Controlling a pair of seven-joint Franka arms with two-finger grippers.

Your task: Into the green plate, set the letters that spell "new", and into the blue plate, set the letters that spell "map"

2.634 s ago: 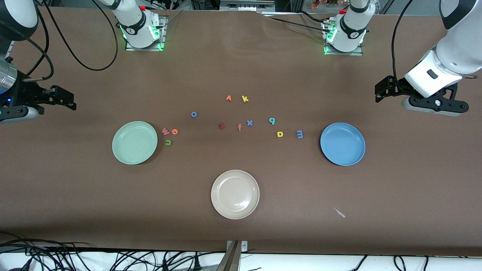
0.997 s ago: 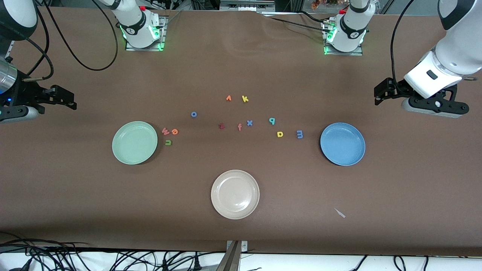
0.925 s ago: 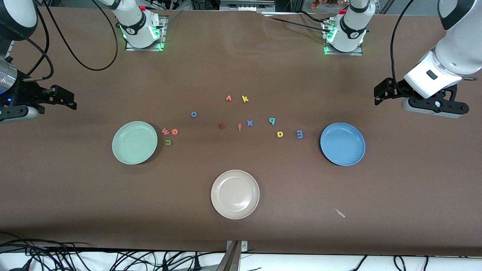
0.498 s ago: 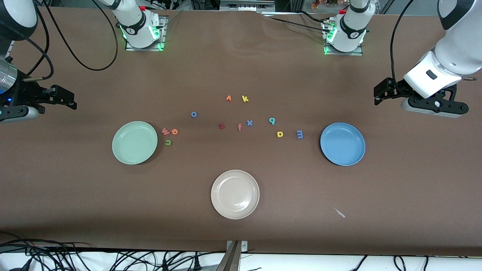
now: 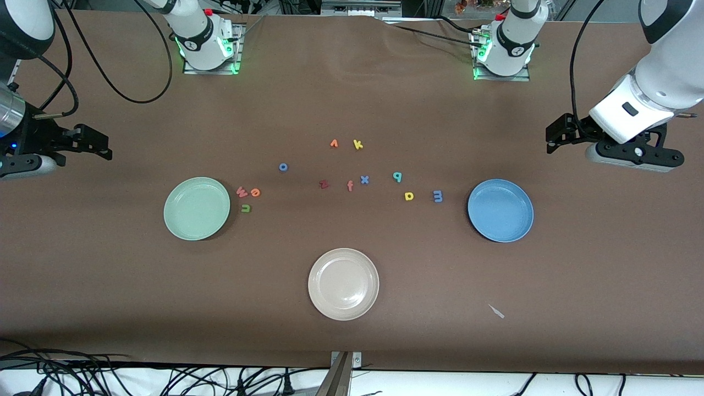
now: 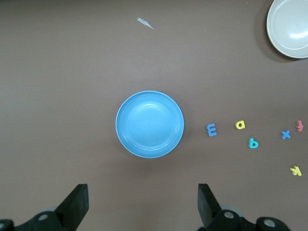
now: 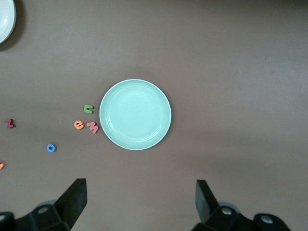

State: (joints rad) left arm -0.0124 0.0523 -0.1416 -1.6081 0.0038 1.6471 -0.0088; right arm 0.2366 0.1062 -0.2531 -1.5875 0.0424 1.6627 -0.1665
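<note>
Both grippers wide open, holding nothing; all six task letters on the table, plates bare.
Front: right gripper and left gripper wait over the table's two ends; w, e, n just beside the green plate; p, a, m near the blue plate.
Left wrist: fingers spread, blue plate between them in view.
Right wrist: fingers spread, green plate likewise.
</note>
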